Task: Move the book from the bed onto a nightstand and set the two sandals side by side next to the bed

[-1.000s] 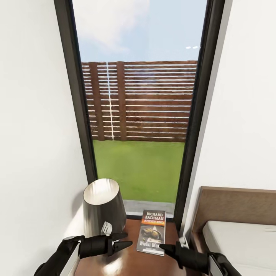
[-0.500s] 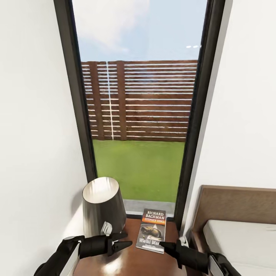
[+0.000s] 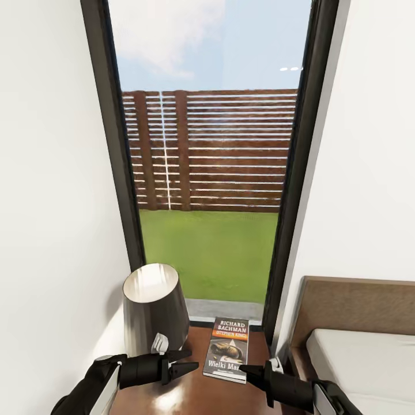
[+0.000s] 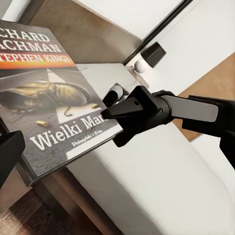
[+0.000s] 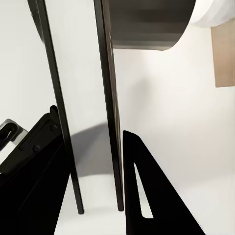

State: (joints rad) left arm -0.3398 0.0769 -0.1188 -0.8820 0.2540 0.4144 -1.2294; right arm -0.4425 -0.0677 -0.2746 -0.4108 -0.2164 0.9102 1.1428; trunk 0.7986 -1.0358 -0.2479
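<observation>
Richard Bachman paperback book (image 3: 227, 350) is held in the right gripper above the glossy dark-brown nightstand (image 3: 196, 392), lower centre; the left gripper's fingers (image 3: 183, 365) spread, empty; the book is not yet delivered.

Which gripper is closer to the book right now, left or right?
Right. The right gripper has its fingertips gripping the near right corner of the book above the nightstand. The left gripper sits off the book's left side, near the lamp.
</observation>
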